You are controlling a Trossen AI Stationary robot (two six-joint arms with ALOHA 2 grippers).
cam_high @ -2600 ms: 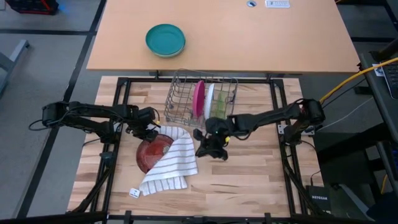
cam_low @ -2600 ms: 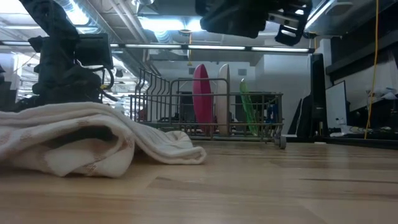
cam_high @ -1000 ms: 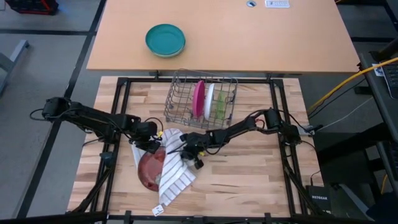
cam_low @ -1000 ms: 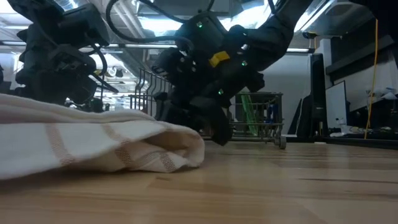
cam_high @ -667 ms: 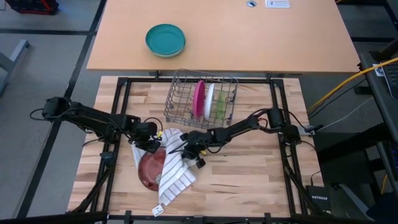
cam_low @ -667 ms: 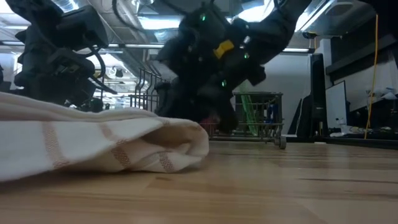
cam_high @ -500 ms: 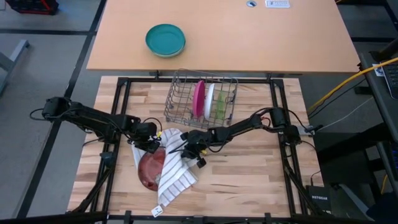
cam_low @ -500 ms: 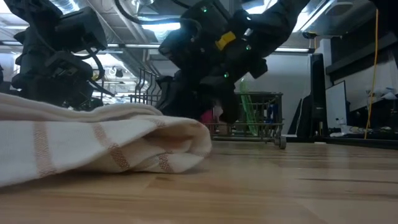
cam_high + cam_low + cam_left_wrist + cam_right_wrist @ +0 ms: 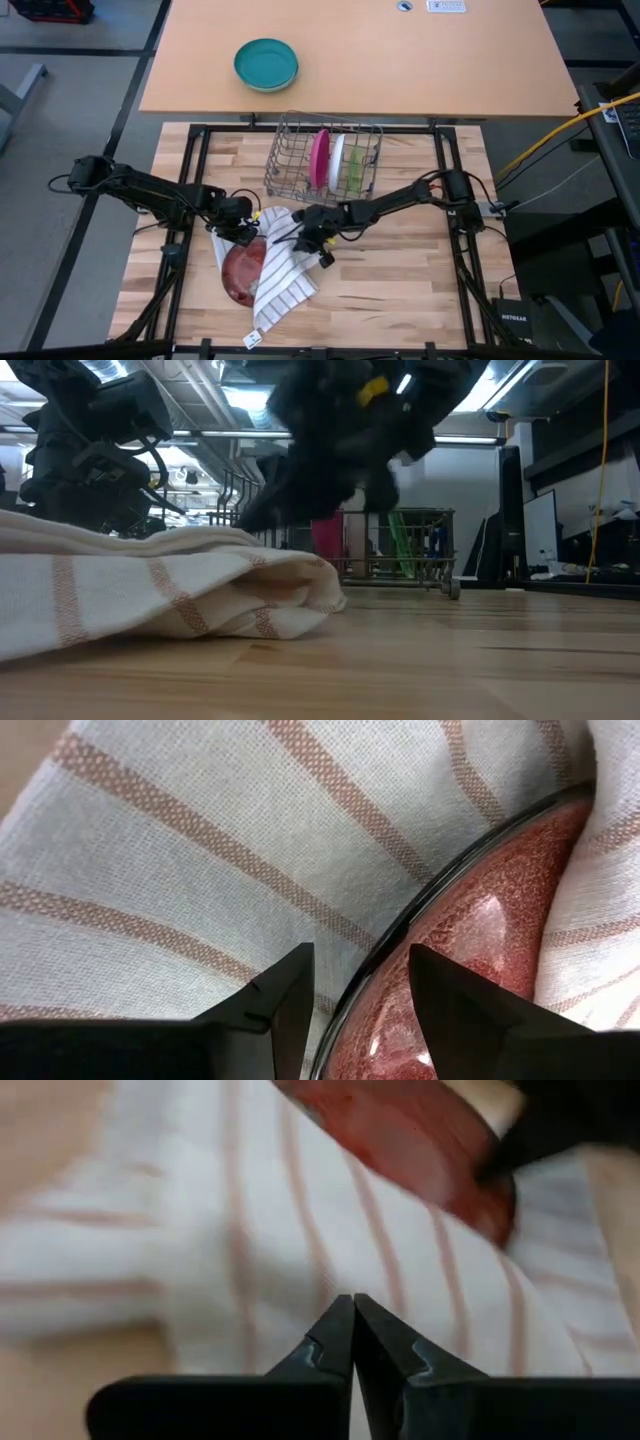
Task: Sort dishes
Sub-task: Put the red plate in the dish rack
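Note:
The dark red plate lies half wrapped in the white striped cloth, which covers its right side. My left gripper sits at the plate's far rim, open around it. My right gripper hovers shut just above the cloth's far right part, and its wrist view shows the gripper over cloth and plate. The magenta-pink plate and the pale green plate stand on edge in the wire rack. My left gripper straddles the dark red plate at its far rim, which runs into the gap between the two fingers. One finger is on the cloth side, the other finger over the plate's glossy inside. It comes slanting from the table's left and far side.
A teal bowl sits on the separate tan table beyond the work table. The rack stands at the far middle of the wooden top. Bare wood stretches to the right of and nearer than the cloth. A small white tag lies by the near edge.
My right gripper has come down and drifted left toward the plate. The cloth's right fold has crept a little farther right. The plate has moved toward the near edge.

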